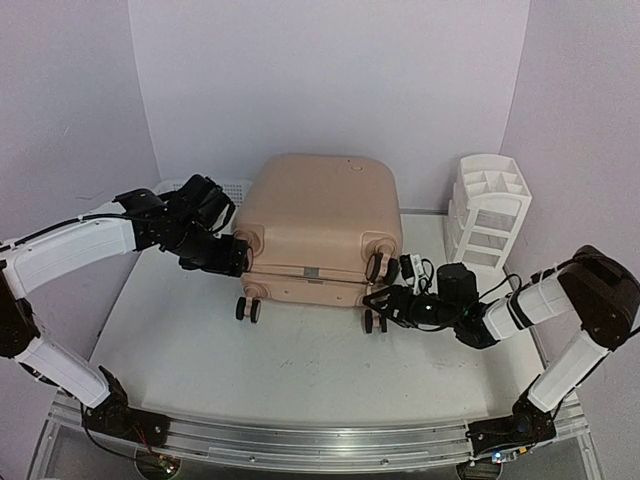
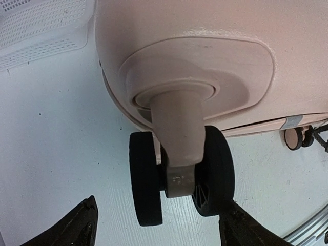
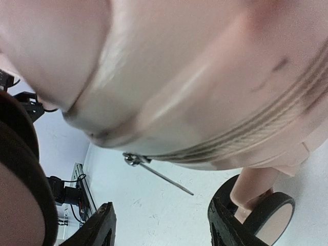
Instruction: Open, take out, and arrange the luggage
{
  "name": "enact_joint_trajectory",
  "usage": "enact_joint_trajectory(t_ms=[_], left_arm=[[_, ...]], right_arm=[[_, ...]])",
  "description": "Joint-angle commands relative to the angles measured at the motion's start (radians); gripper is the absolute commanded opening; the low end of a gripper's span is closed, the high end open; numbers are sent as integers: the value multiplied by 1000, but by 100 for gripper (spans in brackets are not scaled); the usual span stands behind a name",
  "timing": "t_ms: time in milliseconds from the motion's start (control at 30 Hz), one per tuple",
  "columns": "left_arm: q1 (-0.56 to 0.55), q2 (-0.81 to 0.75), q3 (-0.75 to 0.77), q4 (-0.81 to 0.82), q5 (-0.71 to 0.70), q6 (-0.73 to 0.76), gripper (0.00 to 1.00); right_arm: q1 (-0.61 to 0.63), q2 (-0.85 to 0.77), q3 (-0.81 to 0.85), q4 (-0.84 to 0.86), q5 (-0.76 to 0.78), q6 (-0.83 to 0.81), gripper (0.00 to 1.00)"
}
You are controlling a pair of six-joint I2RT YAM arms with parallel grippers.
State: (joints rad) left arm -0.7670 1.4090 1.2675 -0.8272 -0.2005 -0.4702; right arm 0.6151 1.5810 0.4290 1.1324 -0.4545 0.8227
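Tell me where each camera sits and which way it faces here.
Top external: above and behind the arm bases, looking down on the table; both arms, left gripper, right gripper and the luggage show.
Left wrist: low, facing a caster wheel; its fingers at bottom.
Right wrist: low, looking up at the zipper pull; fingers at bottom.
Shared: all see the luggage.

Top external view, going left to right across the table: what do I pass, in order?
Left hand → luggage → right hand → white drawer organizer. The mesh basket is left out, since it overlaps the left hand.
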Motion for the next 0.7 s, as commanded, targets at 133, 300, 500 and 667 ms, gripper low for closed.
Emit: enact_joint_trajectory(t_ms=[133, 300, 500, 667], left_arm=[[15, 19, 19, 55, -10, 25, 62], [21, 42, 11, 54, -25, 28, 44], [26, 38, 4, 54, -20, 37, 27], [26, 31, 4, 64, 41, 56, 5]], right_arm=[[26, 39, 36, 120, 128, -4, 58], [27, 56, 37, 159, 159, -1, 54], [29, 130, 68, 249, 124, 30, 54], [48, 167, 87, 314, 116, 46, 52]])
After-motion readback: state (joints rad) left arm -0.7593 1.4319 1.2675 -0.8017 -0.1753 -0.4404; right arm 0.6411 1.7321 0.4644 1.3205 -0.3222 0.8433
